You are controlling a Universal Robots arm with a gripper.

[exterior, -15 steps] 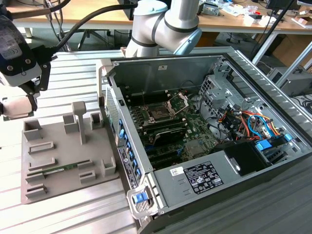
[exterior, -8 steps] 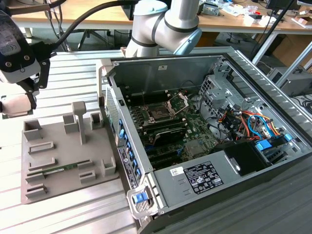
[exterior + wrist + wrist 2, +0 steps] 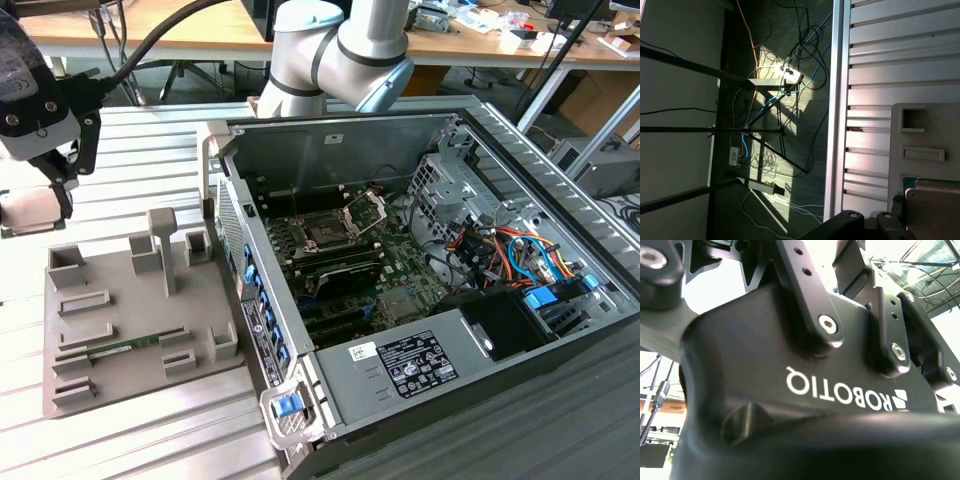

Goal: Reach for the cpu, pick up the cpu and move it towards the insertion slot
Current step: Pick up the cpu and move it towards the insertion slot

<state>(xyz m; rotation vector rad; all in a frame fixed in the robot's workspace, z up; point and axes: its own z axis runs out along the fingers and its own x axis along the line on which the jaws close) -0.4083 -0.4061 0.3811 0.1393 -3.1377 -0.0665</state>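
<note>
A slatted metal table (image 3: pixel 150 150) carries everything, and its pale ribs also run past the jaws in the first wrist view. The biggest thing on it is an open computer case (image 3: pixel 330 150), well apart from the jaws toward the exterior view's right, with the grey robot arm (image 3: pixel 340 45) rising behind its back wall. Inside the case lies a green motherboard (image 3: pixel 390 270). Between the jaws and the case, lower down and near the jaws, sits a grey plastic tray (image 3: pixel 110 330) with raised blocks and recesses. A green memory stick (image 3: pixel 115 349) lies in one of its long grooves. The socket (image 3: pixel 325 235), a dark square in a silver frame with its plate swung up, sits on the motherboard far from the jaws. The gripper (image 3: pixel 40 205) hangs at the exterior view's left edge, beyond the tray's far corner. Its jaws are closed in on the chip (image 3: pixel 30 212), a pale square piece held clear of the tray, with one dark finger (image 3: pixel 64 198) pressed to the edge that faces the exterior view's right. In the first wrist view the chip's beige face, edged in green, sits right by the black finger links.
</note>
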